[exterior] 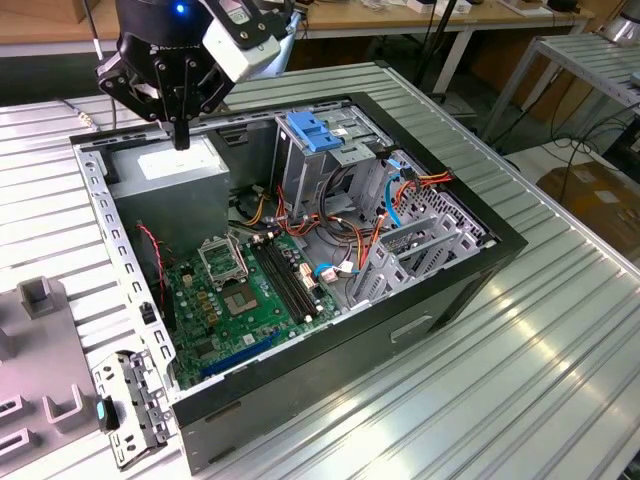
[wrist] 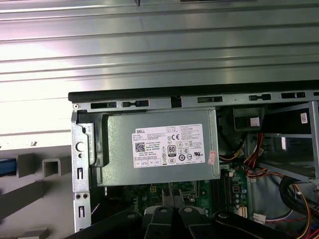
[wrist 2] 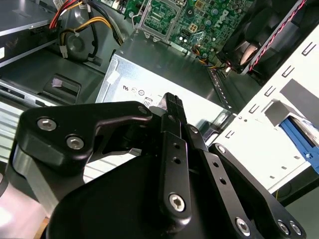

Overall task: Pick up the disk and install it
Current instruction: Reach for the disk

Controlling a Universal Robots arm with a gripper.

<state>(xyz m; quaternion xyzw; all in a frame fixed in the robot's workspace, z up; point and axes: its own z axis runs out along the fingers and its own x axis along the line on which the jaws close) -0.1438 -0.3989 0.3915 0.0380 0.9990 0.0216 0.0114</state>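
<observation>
My gripper (exterior: 181,135) hangs over the back corner of the open computer case (exterior: 455,275), on the exterior view's left, just above the grey power supply box (exterior: 165,165). Its black fingers are shut together with nothing between them; both wrist views show the tips (wrist 2: 172,102) (wrist: 173,196) closed over the power supply (wrist: 159,147). The disk's metal body is partly in view. A blue strip (wrist: 5,167) lies by the grey fixtures beside the case, also seen as a blue strip (wrist 2: 297,137) in the second wrist view.
Inside the case are the green motherboard (exterior: 250,290), loose cables and a tall metal bay with a blue latch (exterior: 315,130). Grey fixture blocks (exterior: 40,300) and a metal bracket (exterior: 130,405) lie on the ribbed table at the exterior view's left.
</observation>
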